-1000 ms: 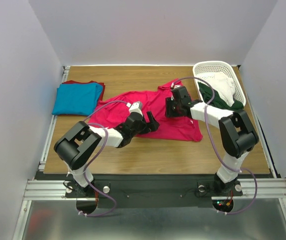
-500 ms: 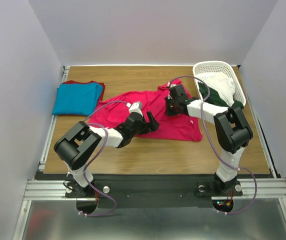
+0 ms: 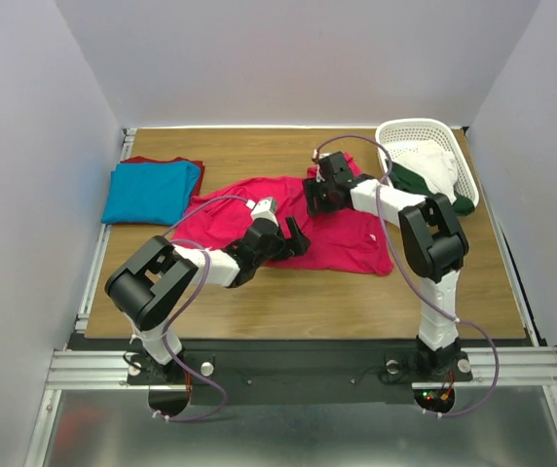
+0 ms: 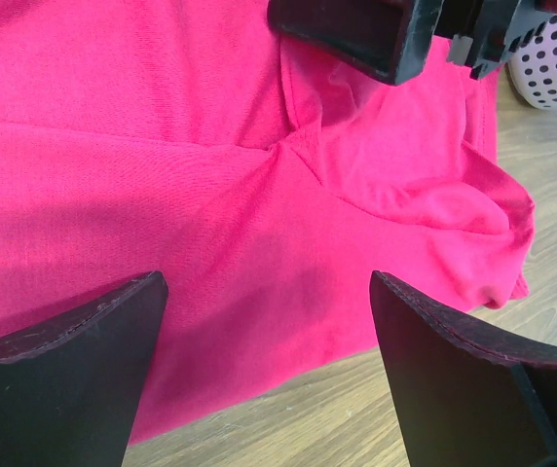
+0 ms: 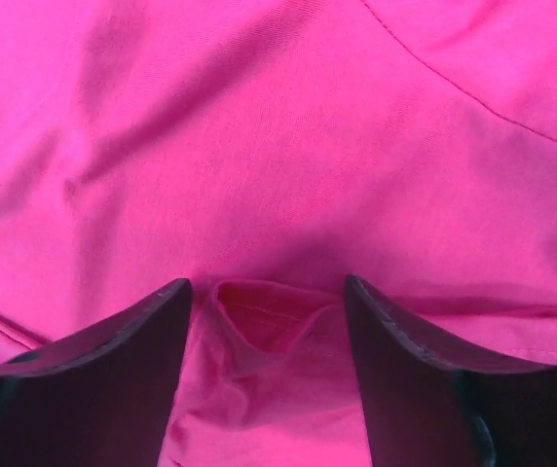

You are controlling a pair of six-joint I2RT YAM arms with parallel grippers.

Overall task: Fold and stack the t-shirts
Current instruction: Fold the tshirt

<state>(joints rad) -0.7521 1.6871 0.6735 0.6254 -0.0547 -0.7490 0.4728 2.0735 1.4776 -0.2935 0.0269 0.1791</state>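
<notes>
At the far left of the counter [image 3: 288,302] a blue shirt [image 3: 150,192] lies folded on a dark red shirt [image 3: 165,161], so the stack is begun. The pink shirt [image 3: 230,209] is spread unfolded mid-counter, rumpled toward its right end.

The left jaws stand wide above that shirt's near edge, with nothing between them. The left wrist view shows mostly pink cloth [image 4: 210,195] and a strip of wood below. They look to be low over the cloth, though I cannot tell if they touch it.

The right jaws are partly open at the far side of the shirt. A small raised pleat [image 5: 259,321] of the pink fabric [image 5: 308,146] sits between them, not yet pinched.

The step seems to be taking hold for the first fold. The right jaws would do well to close squarely on that pleat. The left should settle on the near hem before either lifts, so the cloth rises evenly rather than bunching. Thin cotton slips, so a deep bite is safer.

Far right, the basket [image 3: 410,125] holds white and dark green garments.
</notes>
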